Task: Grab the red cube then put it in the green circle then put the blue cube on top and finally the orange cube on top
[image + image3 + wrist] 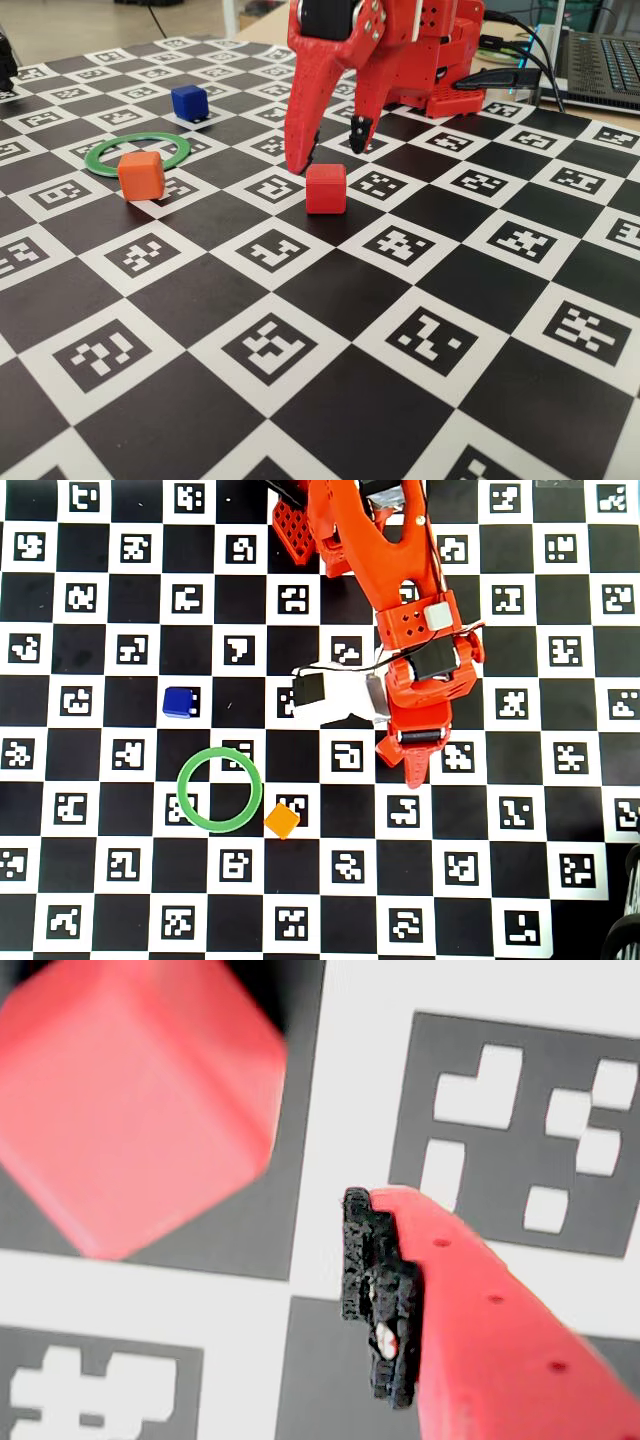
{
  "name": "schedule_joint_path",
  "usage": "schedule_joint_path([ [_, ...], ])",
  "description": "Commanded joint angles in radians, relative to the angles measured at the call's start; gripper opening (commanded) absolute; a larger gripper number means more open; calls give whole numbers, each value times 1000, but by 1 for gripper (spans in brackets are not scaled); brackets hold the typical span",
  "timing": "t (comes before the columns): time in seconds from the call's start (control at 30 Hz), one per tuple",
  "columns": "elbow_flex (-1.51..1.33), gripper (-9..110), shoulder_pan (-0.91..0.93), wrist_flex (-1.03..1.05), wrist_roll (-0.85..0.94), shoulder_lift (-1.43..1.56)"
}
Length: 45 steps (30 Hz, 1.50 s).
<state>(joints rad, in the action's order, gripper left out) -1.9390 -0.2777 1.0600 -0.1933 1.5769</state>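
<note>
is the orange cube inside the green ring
No, in the overhead view the orange cube sits on the board just outside the green ring, whose centre is empty.

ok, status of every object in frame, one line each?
red cube: on the board, not gripped, just in front of the open fingertips.
gripper: open, tips low over the board, holding nothing.
green circle: flat on the board, centre empty.
blue cube: on the board, outside the ring, untouched.
orange cube: on the board, right beside the ring's rim, outside it.
</note>
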Motion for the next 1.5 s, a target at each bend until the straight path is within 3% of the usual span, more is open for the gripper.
schedule_joint_path([
  [0.0, -2, 43, 17, -41, 18, 15],
  [0.6, -25, 42, 34, -126, 78, -31],
  [1.47, -26, 41, 64, -193, 693, -43],
])
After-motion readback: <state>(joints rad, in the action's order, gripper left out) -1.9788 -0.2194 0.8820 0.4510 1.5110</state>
